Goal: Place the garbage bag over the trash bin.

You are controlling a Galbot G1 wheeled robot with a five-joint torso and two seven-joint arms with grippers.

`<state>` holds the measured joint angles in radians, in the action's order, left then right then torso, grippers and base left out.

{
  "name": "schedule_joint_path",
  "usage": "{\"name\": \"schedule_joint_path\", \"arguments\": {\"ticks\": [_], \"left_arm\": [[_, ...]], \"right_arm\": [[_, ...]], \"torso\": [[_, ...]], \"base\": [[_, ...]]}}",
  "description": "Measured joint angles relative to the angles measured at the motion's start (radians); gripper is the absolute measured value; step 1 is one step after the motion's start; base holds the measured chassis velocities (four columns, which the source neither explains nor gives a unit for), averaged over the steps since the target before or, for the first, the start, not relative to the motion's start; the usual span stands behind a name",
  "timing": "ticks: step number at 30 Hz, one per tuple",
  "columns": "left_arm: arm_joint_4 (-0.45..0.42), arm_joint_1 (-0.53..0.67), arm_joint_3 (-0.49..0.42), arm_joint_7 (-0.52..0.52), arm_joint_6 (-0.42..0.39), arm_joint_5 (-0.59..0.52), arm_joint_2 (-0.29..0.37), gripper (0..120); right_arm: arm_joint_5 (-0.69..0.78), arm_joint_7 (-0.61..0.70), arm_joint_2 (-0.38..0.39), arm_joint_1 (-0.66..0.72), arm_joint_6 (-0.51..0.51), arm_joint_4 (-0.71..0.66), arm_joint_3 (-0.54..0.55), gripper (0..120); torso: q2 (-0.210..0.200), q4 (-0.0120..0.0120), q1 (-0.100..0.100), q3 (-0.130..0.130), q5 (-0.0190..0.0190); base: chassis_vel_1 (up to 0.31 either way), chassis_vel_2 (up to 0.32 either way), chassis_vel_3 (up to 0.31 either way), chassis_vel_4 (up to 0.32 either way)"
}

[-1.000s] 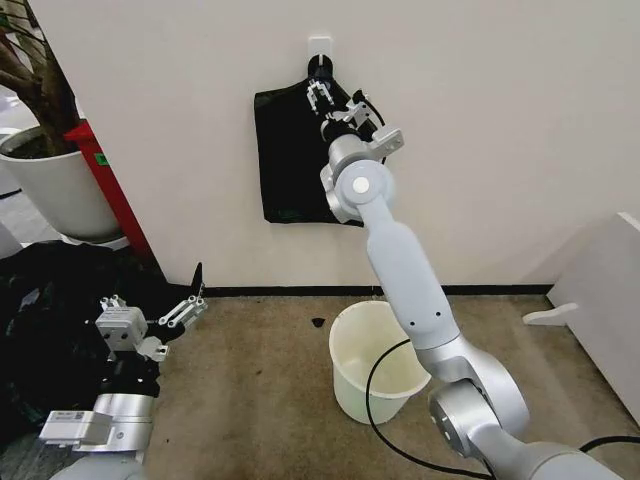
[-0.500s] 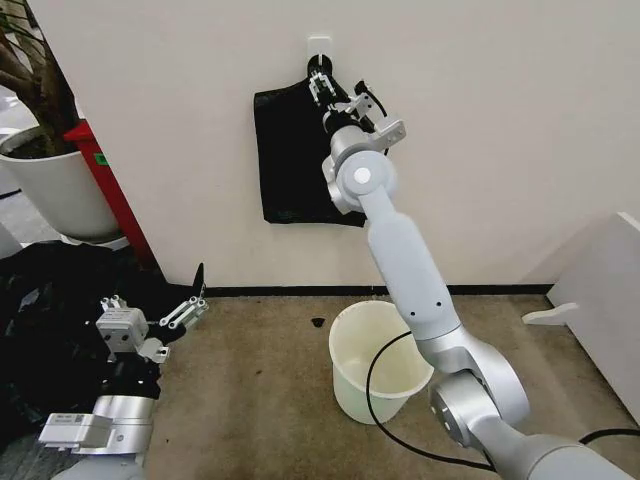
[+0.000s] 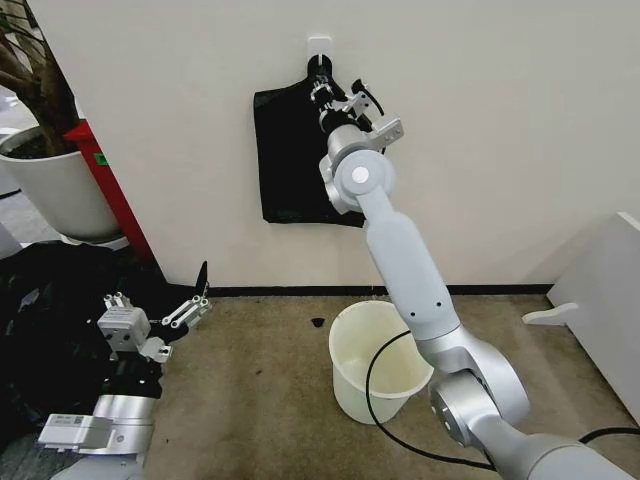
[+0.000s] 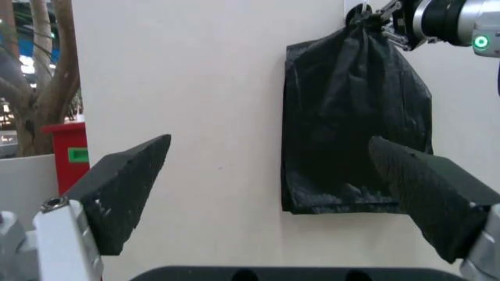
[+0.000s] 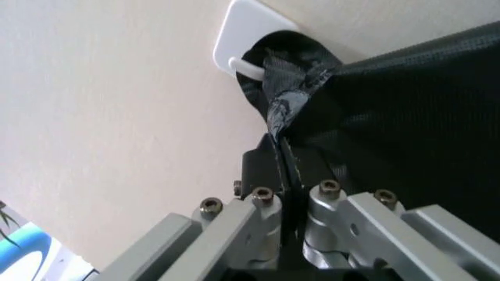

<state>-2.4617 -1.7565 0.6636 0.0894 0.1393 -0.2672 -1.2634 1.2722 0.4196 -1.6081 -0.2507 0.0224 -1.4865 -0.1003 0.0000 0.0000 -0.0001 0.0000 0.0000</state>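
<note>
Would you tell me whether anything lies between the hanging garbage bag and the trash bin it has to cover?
Nothing visible does. The garbage bag hangs from a white wall hook, with the right gripper shut on its gathered top. The trash bin stands open on the floor below, with bare wall between. A black cable from the right arm hangs in front of it.

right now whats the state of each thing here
garbage bag: hanging from the wall hook, pinched near its top
right end effector: shut on the bag
left end effector: open, low, holding nothing
trash bin: upright on the floor, unlined
</note>
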Motion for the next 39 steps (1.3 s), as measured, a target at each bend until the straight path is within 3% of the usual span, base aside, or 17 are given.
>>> {"name": "schedule_joint_path", "arguments": {"ticks": [17, 39], "left_arm": [[0.01, -0.004, -0.002, -0.014, 0.012, 0.016, 0.007, 100], [0.007, -0.011, 0.002, -0.024, 0.015, 0.018, 0.017, 100]], "right_arm": [[0.034, 0.016, 0.0, -0.106, 0.005, -0.091, 0.02, 0], [0.07, 0.08, 0.042, -0.394, 0.005, -0.338, 0.058, 0]], "torso": [[0.0, 0.0, 0.0, 0.0, 0.0], [0.0, 0.0001, 0.0, 0.0, 0.0]], "base": [[0.0, 0.0, 0.0, 0.0], [0.0, 0.0, 0.0, 0.0]]}}
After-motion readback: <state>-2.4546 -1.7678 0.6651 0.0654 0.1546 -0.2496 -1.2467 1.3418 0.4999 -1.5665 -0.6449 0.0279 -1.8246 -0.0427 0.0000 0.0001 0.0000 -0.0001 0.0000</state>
